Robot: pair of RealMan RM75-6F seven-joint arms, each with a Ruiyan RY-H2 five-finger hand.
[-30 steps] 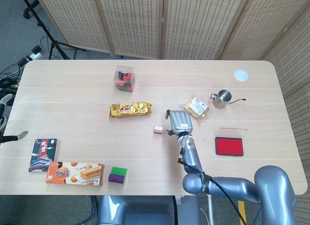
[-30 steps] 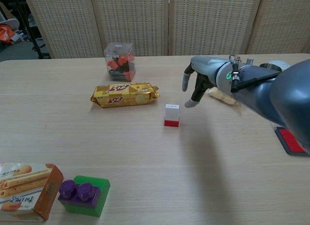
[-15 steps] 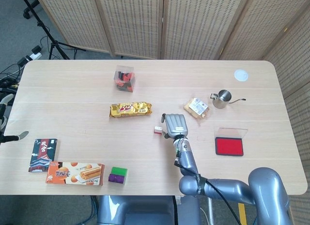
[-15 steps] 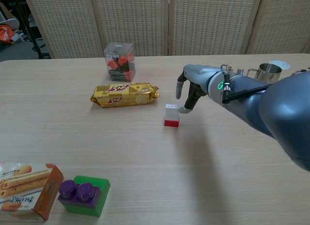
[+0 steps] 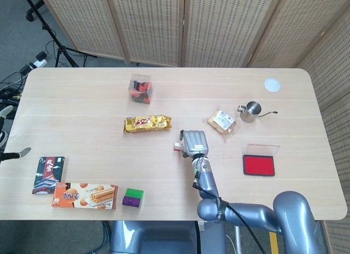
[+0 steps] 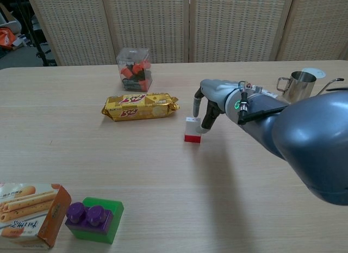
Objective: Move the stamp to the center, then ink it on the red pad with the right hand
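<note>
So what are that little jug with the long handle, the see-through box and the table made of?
The jug looks like polished metal, probably steel: it is silvery with bright reflections. The box seems to be clear hard plastic, since its red and black contents show through glossy walls. The table has a pale wood-grain top, matte; whether solid wood or laminate, I cannot tell.

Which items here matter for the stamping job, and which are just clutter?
Job items:
stamp
red ink pad
right hand, at the stamp

Lying about:
gold snack pack
clear box
steel pitcher
wrapped cookies
biscuit box
green and purple block
dark packet
</note>
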